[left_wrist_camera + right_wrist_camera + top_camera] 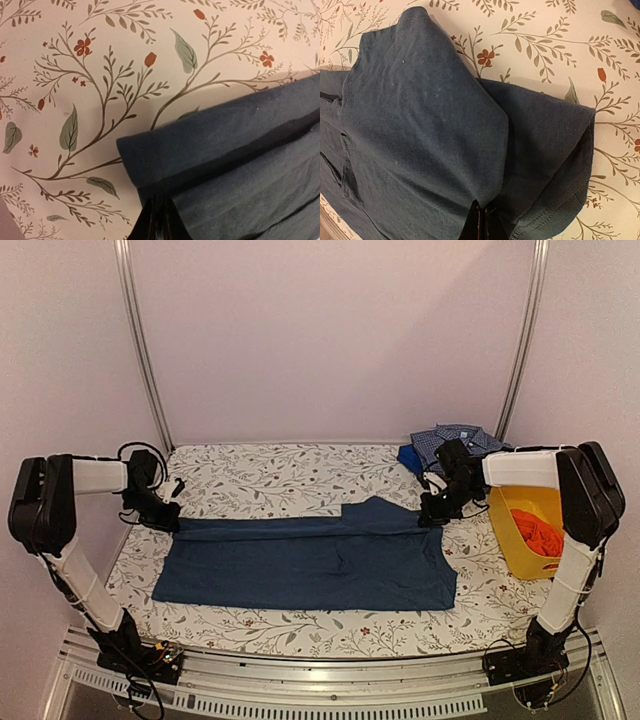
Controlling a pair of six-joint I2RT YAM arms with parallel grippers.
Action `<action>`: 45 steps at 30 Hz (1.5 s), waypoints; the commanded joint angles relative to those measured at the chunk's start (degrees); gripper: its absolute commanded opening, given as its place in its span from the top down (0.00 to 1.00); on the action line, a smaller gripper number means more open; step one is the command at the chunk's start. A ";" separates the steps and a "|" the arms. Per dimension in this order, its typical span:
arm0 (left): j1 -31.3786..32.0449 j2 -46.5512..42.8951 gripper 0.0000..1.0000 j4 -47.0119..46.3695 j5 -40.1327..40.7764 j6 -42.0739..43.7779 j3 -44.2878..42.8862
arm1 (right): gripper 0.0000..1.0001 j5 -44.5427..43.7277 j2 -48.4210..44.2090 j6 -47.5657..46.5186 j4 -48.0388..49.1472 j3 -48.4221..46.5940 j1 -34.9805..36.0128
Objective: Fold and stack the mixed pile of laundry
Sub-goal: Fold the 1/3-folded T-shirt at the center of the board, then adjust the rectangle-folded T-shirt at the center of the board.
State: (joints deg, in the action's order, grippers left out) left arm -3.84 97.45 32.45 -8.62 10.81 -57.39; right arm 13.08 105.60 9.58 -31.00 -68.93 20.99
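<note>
A dark navy garment (310, 560) lies spread flat across the middle of the table, with its far edge folded over toward the near side. My left gripper (168, 515) sits at its far left corner; in the left wrist view the jaws (157, 202) are shut on the folded navy edge (210, 145). My right gripper (430, 515) is at the far right corner, shut (482, 209) on the navy cloth beside a ribbed sleeve hem (555, 220). A blue small-check shirt (458, 438) lies crumpled at the back right. A red-orange cloth (537, 530) is in the basket.
A yellow plastic basket (507, 540) stands at the right edge of the table, next to my right arm. A bright blue cloth (408, 455) lies beside the check shirt. A floral cover (280, 475) lies over the tabletop. Metal frame posts rise at both back corners.
</note>
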 commanded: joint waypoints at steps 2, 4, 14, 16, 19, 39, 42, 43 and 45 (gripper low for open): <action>0.32 -0.11 0.83 0.66 3.69 -0.16 0.61 | 0.90 -0.43 0.12 -1.39 -2.44 0.09 -0.35; 0.32 -1.91 0.70 0.11 4.06 -1.19 0.78 | 0.77 -0.26 -0.47 -1.50 -3.55 -0.13 -0.41; 0.23 -19.78 0.39 -9.76 0.24 -2.29 0.74 | 0.42 2.25 -7.37 -2.67 -5.97 -3.91 -3.09; 0.32 -22.49 0.37 -13.75 -3.72 -3.95 0.70 | 0.40 3.23 -7.05 -2.68 -5.15 -6.03 -4.01; 1.81 -23.32 0.39 -18.80 -7.75 -8.66 -0.23 | 0.40 4.48 -3.52 -3.16 -5.39 -12.58 -4.33; 34.91 32.65 0.46 -11.52 -23.83 -25.64 -47.98 | 0.46 13.79 17.05 -2.41 -4.03 -26.24 -4.21; 37.44 40.02 0.48 -8.57 -24.35 -27.41 -55.98 | 0.46 14.34 18.55 -2.20 -3.65 -26.70 -3.80; 38.16 41.64 0.49 -7.94 -23.91 -28.02 -57.77 | 0.46 14.38 19.02 -2.20 -3.52 -26.76 -3.65; 39.19 43.78 0.53 -7.75 -22.24 -28.90 -59.21 | 0.47 14.43 19.64 -2.20 -3.25 -26.87 -3.15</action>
State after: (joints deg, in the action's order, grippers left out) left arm 33.63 137.47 20.67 -30.96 -15.14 -112.29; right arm 26.00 122.91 6.87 -35.44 -94.48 16.80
